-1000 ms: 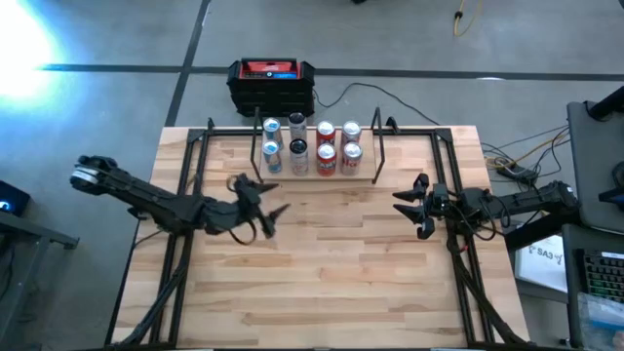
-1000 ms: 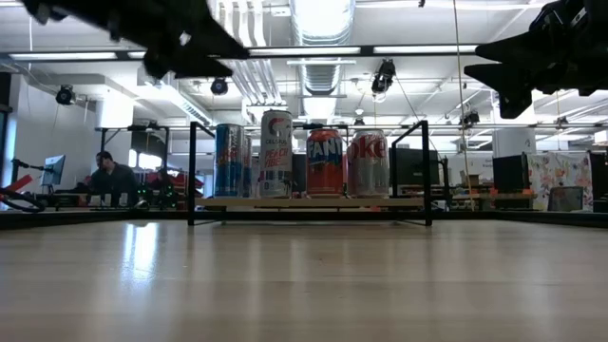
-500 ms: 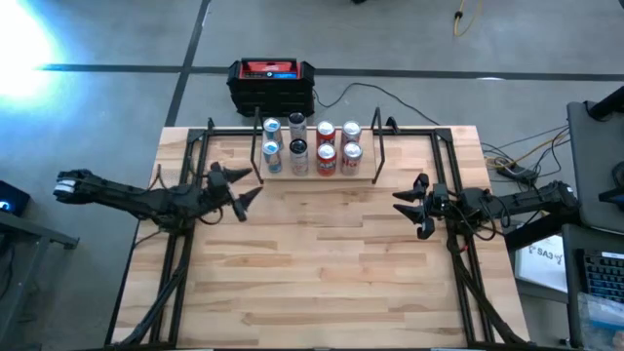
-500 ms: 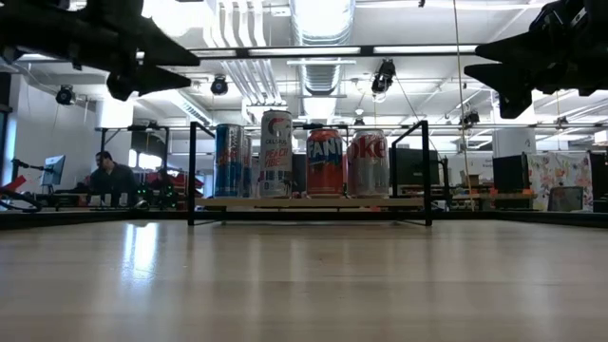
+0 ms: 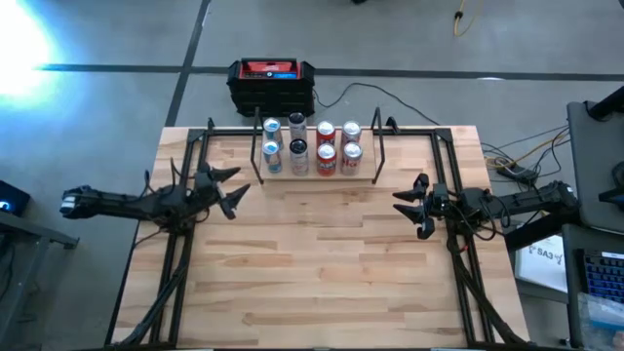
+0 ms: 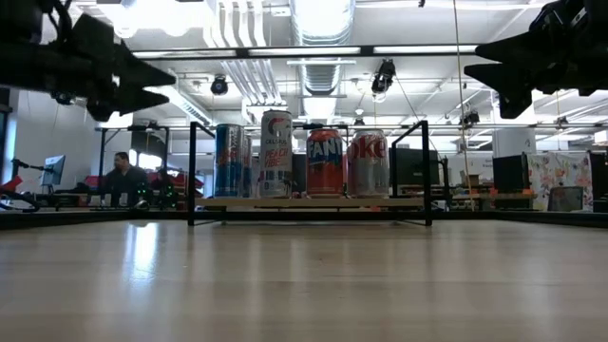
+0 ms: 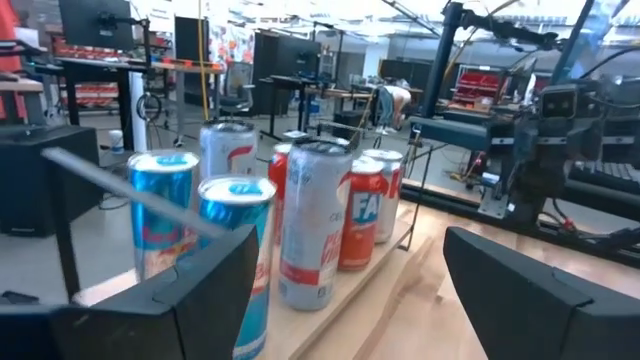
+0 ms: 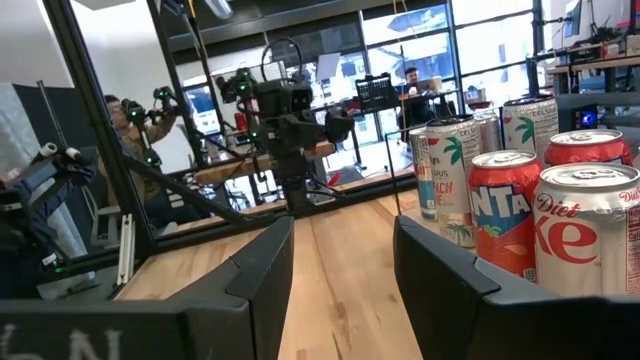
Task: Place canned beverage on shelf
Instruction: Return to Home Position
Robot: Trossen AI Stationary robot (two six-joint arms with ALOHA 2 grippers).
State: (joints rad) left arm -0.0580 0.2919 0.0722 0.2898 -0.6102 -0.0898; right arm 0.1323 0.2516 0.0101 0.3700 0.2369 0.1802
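Eight cans (image 5: 310,146) look paired by brand on the shelf (image 6: 309,202), so left gripper (image 5: 237,185) and right gripper (image 5: 398,203) are parked either side of it, fingers spread, nothing held.

Dark six-joint left arm (image 5: 136,203) stretched out low and nearly straight from the left side. Its two-finger left gripper (image 5: 232,185) points inward, fingers spread wide, holding nothing. Dark right arm (image 5: 517,202) extends from the right side, right gripper (image 5: 405,205) facing inward, fingers apart, empty.
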